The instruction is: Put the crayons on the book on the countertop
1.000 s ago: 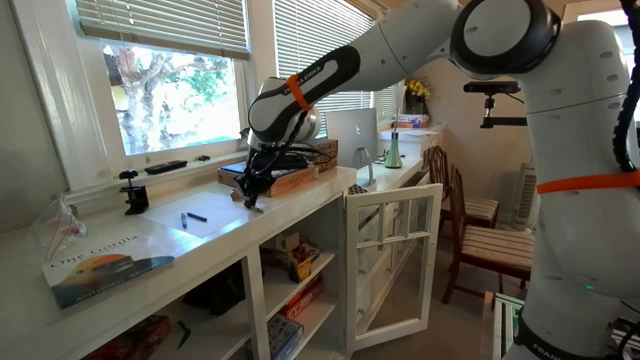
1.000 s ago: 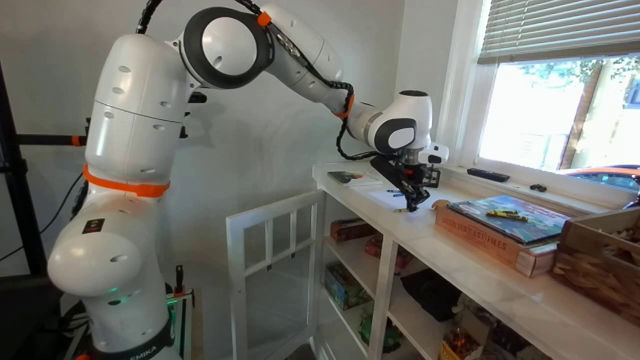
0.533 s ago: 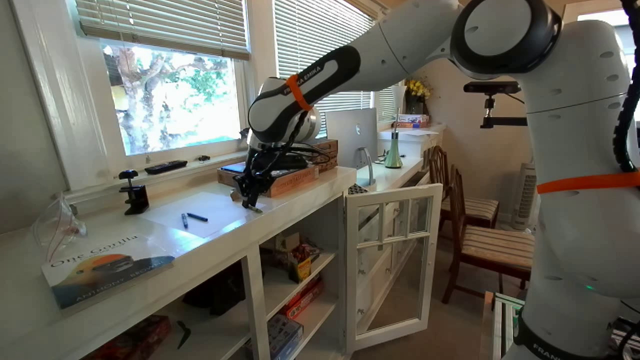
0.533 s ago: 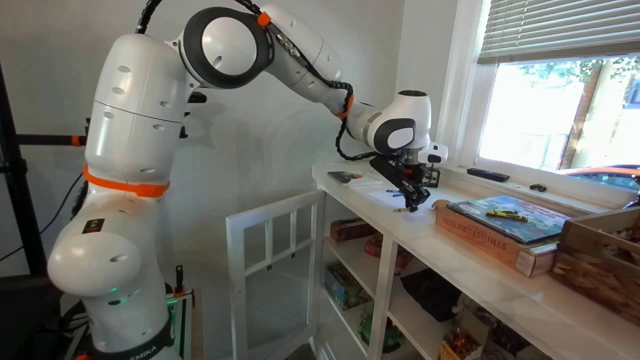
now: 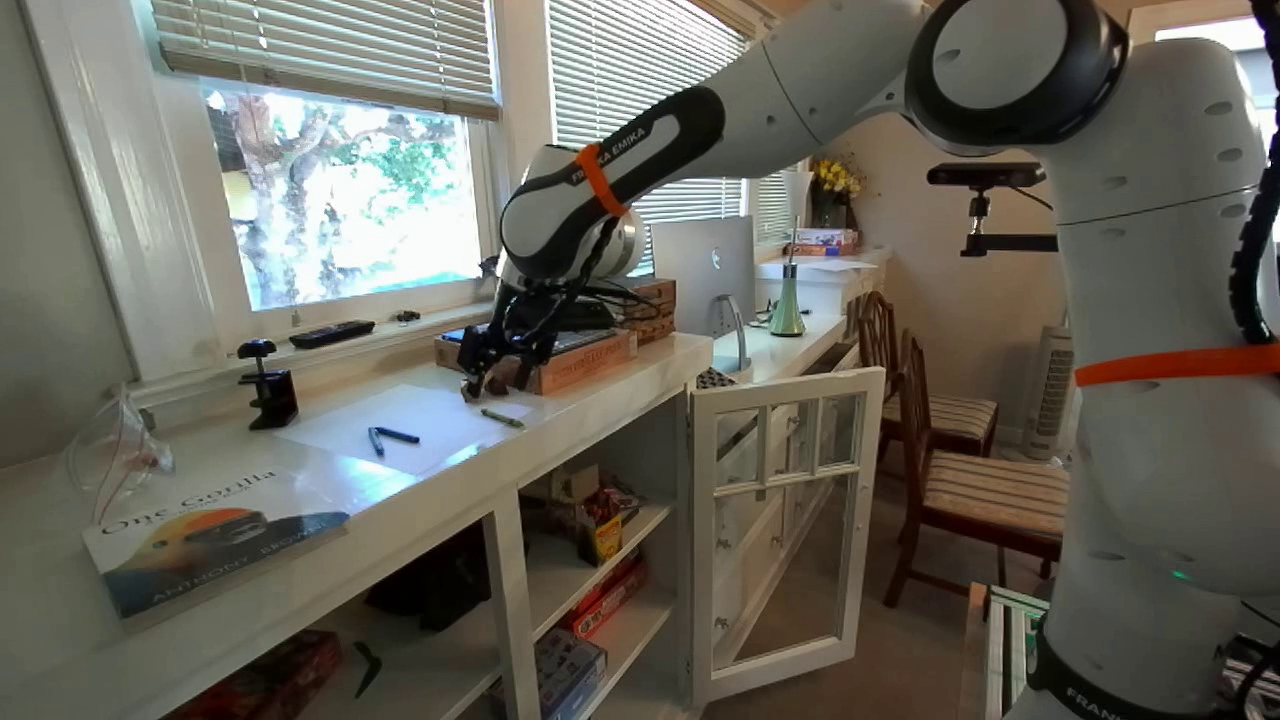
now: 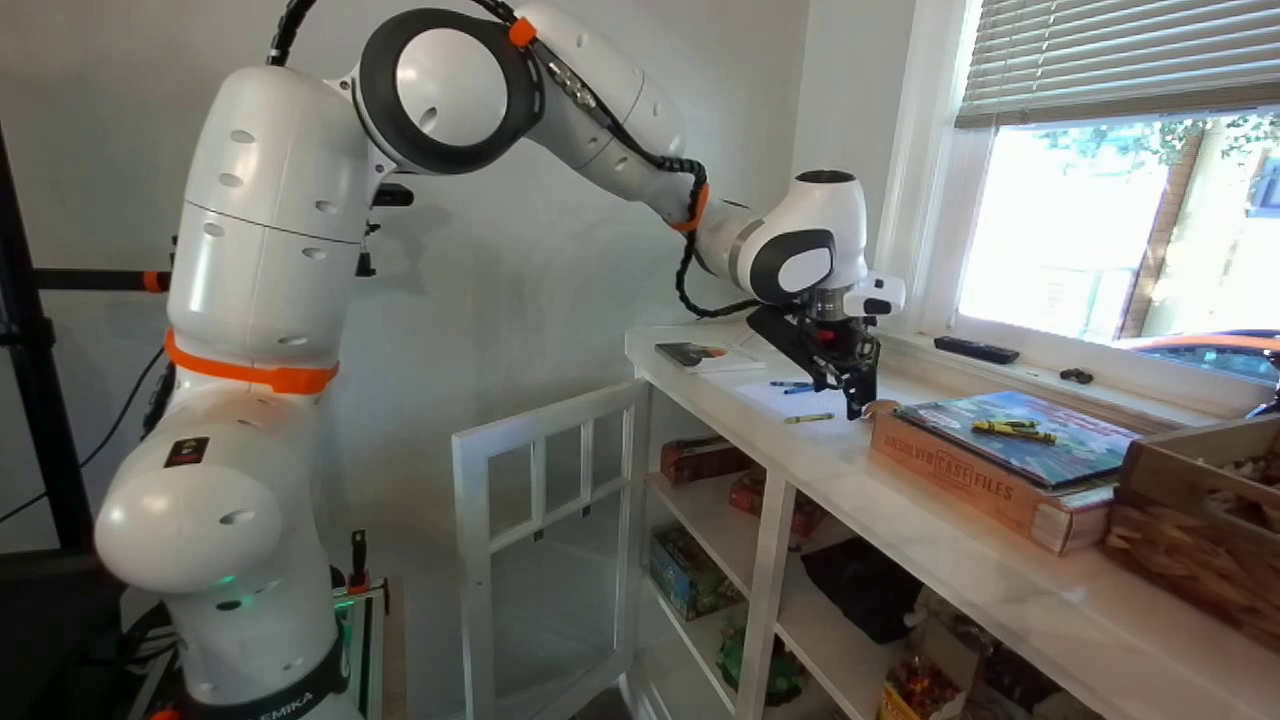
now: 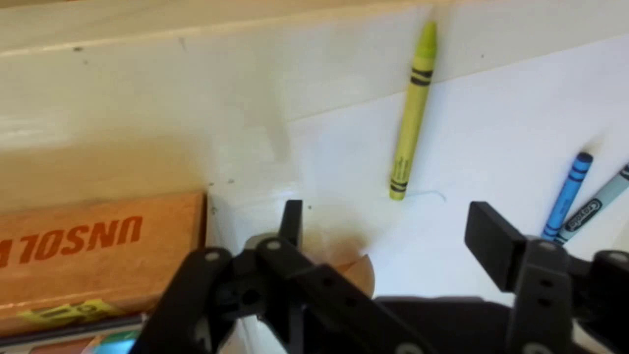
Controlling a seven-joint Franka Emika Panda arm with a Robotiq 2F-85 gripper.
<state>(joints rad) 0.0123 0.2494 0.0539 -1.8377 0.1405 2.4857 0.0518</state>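
Hanging jaws apart, gripper [image 7: 385, 223] is near a lime crayon [image 7: 413, 123], bluish pair [image 7: 567, 194] off one side, book [image 6: 1070, 445] the other.

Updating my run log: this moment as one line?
hand: open, empty | yellow-green crayon: across edge of paper | blue crayon, teal crayon: on paper | yellow crayons: on blue-green book | task: likely unfinished

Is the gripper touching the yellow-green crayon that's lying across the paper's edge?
Apart. In the wrist view, a clear gap shows between the crayon and both fingers of the open gripper.
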